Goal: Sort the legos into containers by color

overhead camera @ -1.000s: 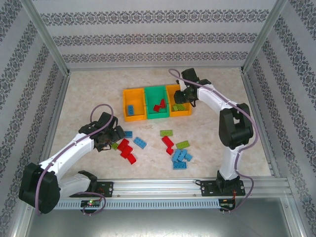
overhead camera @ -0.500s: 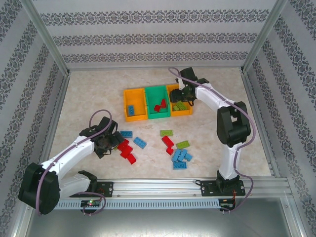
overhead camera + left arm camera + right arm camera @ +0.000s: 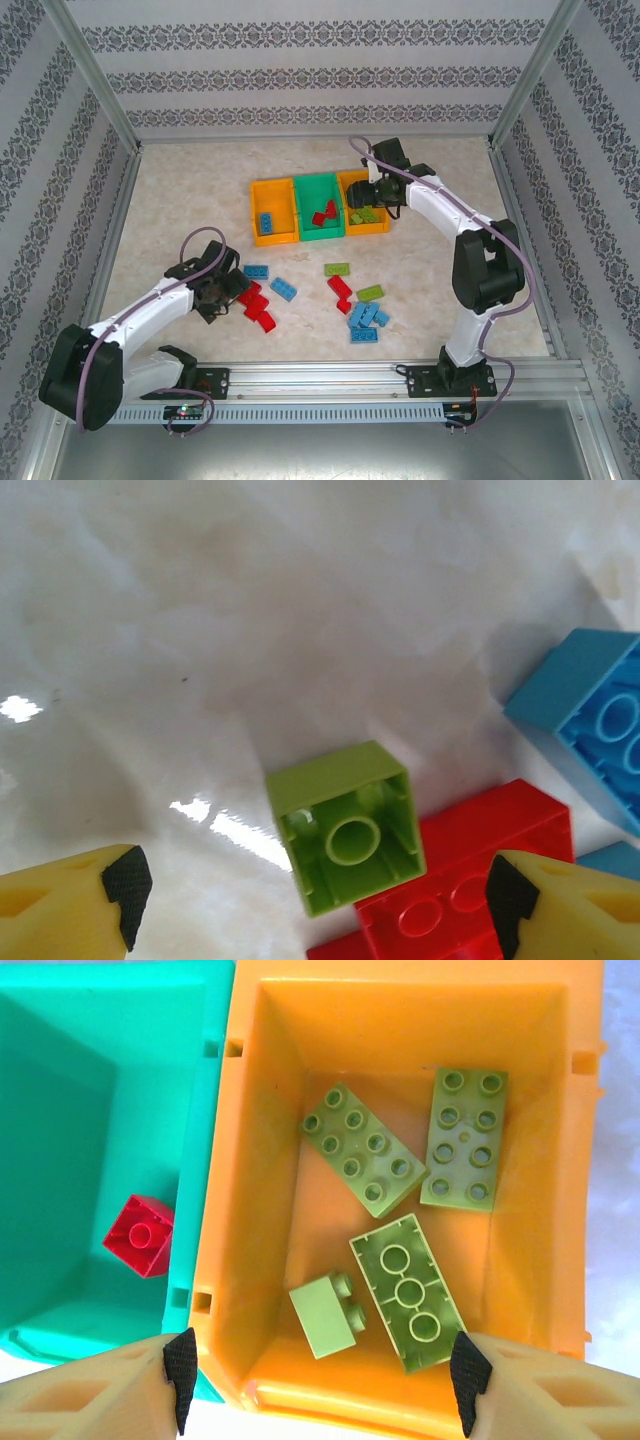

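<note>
Spread left hand (image 3: 315,892) poised over a small green lego (image 3: 345,825); right hand (image 3: 320,1372) spread and empty above the bins.

The desk (image 3: 180,200) is glossy. The containers (image 3: 296,210) lie well ahead and to the right of the left hand. The orange bin (image 3: 255,1090) is directly under the right hand and has four green legos (image 3: 365,1150) inside. The small green lego sits between the left fingers, hollow side up, touching a red lego (image 3: 470,880) on the right-finger side, with a blue lego (image 3: 590,720) beyond. Risk: if the hand closes here, that finger likely lands on the red lego, so it pinches both or skews the green one, which slips.
</note>
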Robot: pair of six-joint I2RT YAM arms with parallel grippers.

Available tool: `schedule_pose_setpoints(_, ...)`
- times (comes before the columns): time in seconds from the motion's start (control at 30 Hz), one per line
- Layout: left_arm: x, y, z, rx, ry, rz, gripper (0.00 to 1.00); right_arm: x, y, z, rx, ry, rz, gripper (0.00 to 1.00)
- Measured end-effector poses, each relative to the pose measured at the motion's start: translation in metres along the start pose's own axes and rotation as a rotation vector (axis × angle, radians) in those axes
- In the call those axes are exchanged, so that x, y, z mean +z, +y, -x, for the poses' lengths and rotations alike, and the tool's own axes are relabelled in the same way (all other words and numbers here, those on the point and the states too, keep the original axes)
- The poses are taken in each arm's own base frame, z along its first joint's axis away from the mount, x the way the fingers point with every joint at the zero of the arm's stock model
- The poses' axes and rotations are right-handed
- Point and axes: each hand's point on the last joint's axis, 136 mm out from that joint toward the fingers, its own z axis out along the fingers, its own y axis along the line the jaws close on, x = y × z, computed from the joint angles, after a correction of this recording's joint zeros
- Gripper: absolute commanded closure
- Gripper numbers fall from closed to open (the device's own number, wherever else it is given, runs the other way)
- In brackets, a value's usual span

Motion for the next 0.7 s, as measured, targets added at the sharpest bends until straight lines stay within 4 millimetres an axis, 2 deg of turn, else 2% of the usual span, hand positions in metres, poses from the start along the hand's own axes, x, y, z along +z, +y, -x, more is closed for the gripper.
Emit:
schedule_pose_setpoints(0.1, 0.005, -0.001, 0.0, -0.004, 0.007, 0.009, 0.16, -0.002, 0.001, 0.0, 0.0, -0.002, 0.003, 0.29)
schedule_pose_setpoints(0.23, 0.01, -0.003, 0.001, -0.007, 0.007, 0.009, 0.25, -0.004, 0.001, 0.001, 0.0, -0.008, 0.005, 0.29)
schedule_pose_setpoints(0.43, 0.012, -0.001, 0.002, -0.02, 0.01, 0.018, 0.28, -0.007, 0.002, 0.002, -0.002, -0.015, 0.006, 0.29)
schedule_pose_setpoints(0.7, 0.014, 0.004, 0.003, -0.032, 0.01, 0.029, 0.37, -0.008, -0.002, 0.003, 0.006, -0.017, 0.001, 0.29)
